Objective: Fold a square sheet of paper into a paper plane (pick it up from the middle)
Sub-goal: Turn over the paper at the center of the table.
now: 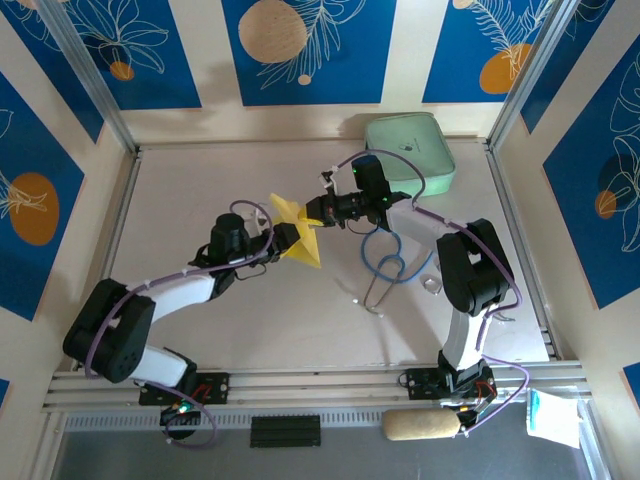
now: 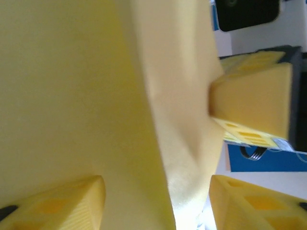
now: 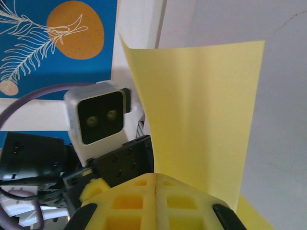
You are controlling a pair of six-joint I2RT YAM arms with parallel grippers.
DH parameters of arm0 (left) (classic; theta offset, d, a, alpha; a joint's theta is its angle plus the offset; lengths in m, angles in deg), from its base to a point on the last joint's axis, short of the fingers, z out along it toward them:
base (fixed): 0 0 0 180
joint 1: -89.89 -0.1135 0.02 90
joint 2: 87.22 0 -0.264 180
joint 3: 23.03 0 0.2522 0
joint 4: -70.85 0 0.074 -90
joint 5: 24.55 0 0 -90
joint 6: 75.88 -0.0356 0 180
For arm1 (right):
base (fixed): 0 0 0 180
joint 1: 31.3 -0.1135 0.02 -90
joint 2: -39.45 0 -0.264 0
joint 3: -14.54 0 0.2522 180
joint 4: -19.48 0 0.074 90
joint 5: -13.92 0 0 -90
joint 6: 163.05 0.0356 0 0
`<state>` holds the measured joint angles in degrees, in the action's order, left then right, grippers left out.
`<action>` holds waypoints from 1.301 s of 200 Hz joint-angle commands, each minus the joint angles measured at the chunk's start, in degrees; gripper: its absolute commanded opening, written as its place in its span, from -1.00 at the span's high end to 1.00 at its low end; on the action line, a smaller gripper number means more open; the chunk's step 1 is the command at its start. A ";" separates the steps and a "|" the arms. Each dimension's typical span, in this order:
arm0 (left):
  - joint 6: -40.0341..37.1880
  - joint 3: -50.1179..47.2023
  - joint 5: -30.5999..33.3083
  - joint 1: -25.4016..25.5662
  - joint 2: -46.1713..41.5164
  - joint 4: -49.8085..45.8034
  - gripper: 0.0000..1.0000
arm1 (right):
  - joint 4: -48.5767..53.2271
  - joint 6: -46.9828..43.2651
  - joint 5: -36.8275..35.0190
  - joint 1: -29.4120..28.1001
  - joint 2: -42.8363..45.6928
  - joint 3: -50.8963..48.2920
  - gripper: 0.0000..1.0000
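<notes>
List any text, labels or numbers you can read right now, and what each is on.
None readable.
The yellow sheet of paper is plain.
The mint-green case shows no legible mark.
The white-and-teal packet near the right arm's base is too small to read.

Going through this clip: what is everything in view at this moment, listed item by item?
paper sheet: one, yellow, partly folded, held up over the middle of the table between the two claws
case: one, mint green, far right corner of the table
cable: one, blue, looped, lying in front of the case
roll: one, beige, below the near edge of the table by the right arm's base
table: one, pale beige
wall panels: several, blue with orange and white leaf prints, around the table
left arm: one, white and black; left claw open around the sheet
right arm: one, white and black; right claw shut on the sheet's edge
</notes>
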<state>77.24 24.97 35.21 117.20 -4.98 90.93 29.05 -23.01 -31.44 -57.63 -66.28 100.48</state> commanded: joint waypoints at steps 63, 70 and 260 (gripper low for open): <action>2.71 2.41 -3.78 0.38 3.71 13.16 0.17 | -5.79 6.89 3.98 1.15 0.88 -2.11 0.90; 2.74 2.35 -3.84 0.38 3.80 13.72 0.19 | -6.00 7.13 4.00 1.27 0.88 -2.26 0.90; -2.17 1.86 -0.60 -0.89 0.66 4.62 0.76 | 4.71 -1.82 -10.09 4.69 8.56 -5.13 0.15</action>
<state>78.90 25.87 33.85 117.11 -1.88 100.49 27.24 -18.88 -33.71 -54.59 -63.24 96.63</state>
